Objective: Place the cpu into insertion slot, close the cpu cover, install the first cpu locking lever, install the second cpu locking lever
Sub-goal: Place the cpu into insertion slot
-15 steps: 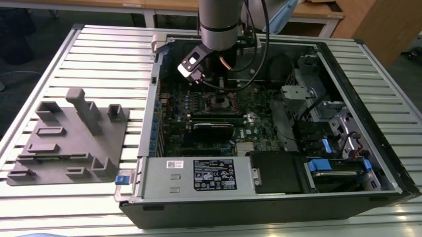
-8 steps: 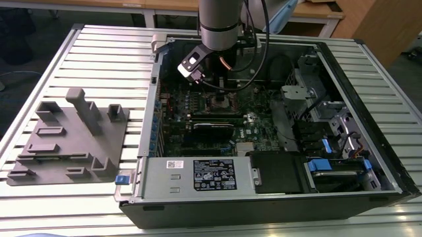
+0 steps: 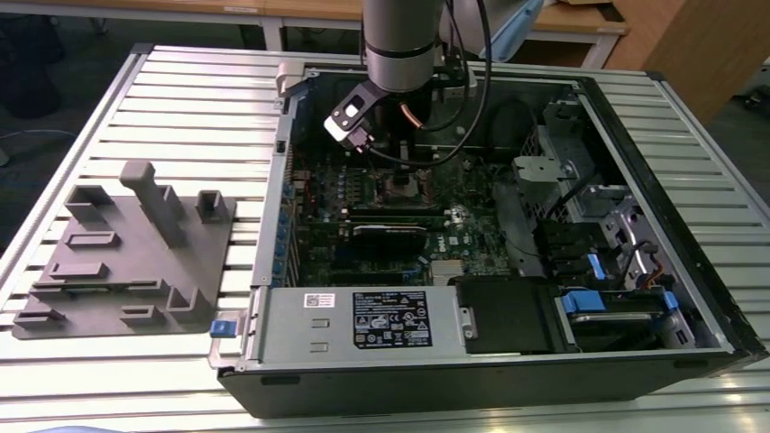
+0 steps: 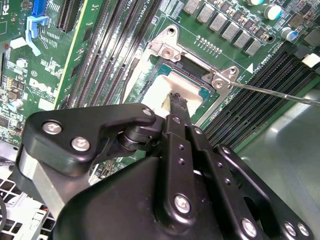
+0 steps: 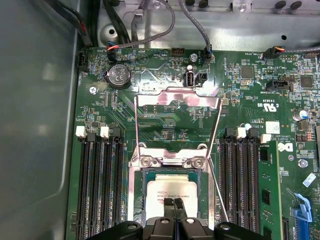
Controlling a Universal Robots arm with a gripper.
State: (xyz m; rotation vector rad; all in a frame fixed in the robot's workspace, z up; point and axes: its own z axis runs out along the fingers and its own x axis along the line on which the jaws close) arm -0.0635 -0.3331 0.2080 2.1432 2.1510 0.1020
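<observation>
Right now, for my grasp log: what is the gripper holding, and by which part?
Nothing: the gripper is shut, its tips over the seated cpu.

Grey jig (image 3: 126, 248) on slatted table (image 3: 193, 99); coin batt (image 5: 119, 76) nr RAM slots (image 5: 100, 180).

The arm (image 3: 403, 41) stood upright directly above the cpu (image 5: 167, 186), its grey column vertical. At the wrist, a camera bracket (image 3: 348, 117) jutted out toward the exterior view's left of the cpu. The gripper (image 5: 174, 202) pointed down at the cpu with its two black fingers (image 4: 178, 125) pressed together, leaving no gap. The tips were at the cpu's top face, though contact could not be told.
</observation>
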